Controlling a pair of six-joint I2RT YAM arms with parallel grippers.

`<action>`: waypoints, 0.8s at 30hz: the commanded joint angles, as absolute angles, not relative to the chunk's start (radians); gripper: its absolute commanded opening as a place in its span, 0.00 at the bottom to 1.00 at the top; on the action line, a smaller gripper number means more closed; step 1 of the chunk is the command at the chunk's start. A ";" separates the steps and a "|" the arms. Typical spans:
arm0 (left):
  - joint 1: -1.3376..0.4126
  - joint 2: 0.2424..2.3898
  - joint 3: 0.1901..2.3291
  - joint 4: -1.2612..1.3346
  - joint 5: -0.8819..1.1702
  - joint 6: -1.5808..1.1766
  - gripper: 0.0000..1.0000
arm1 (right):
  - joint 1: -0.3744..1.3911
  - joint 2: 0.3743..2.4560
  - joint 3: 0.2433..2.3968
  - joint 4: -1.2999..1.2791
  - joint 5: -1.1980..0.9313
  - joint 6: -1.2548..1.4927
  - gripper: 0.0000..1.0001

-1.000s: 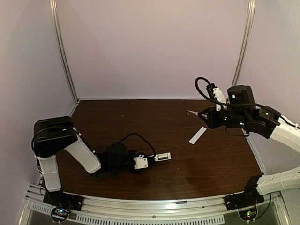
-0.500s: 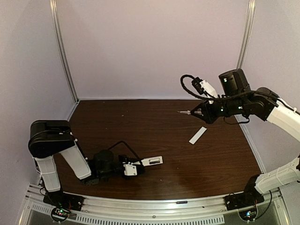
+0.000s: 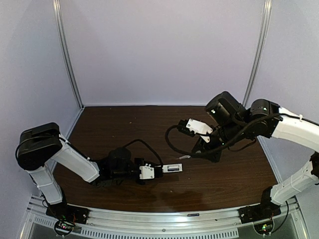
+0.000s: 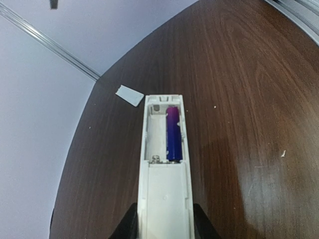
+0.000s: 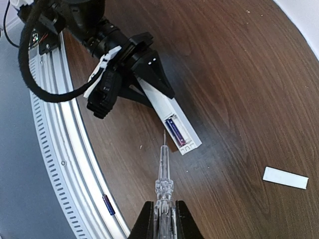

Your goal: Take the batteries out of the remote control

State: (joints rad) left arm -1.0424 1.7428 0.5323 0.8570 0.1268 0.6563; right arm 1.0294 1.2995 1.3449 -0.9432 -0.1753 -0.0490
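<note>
The remote control (image 4: 164, 189) is a slim white bar held just above the table with its battery bay facing up. One purple battery (image 4: 173, 132) sits in the right slot, and the left slot is empty. My left gripper (image 4: 164, 219) is shut on the remote's near end; both also show in the top view, the left gripper (image 3: 148, 172) and the remote (image 3: 172, 168). My right gripper (image 5: 162, 211) is shut on a clear screwdriver (image 5: 163, 174), whose tip hovers just beside the open bay. In the top view the screwdriver (image 3: 184, 158) points at the remote's far end.
The flat white cover strip (image 5: 285, 178) lies on the table to the right of the remote, but to its left in the left wrist view (image 4: 130, 95). A loose purple battery (image 5: 108, 204) lies at the metal rail (image 5: 60, 149) along the table's near edge. The right arm (image 3: 234, 124) reaches over mid-table.
My right arm has swung from the back right down towards the centre, bringing the screwdriver tip up to the remote. My left gripper has shifted the remote slightly right.
</note>
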 commanded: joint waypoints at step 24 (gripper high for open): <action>-1.046 1.779 0.601 0.701 0.196 0.703 0.00 | 1.093 1.526 1.358 -1.003 -0.098 -0.183 0.00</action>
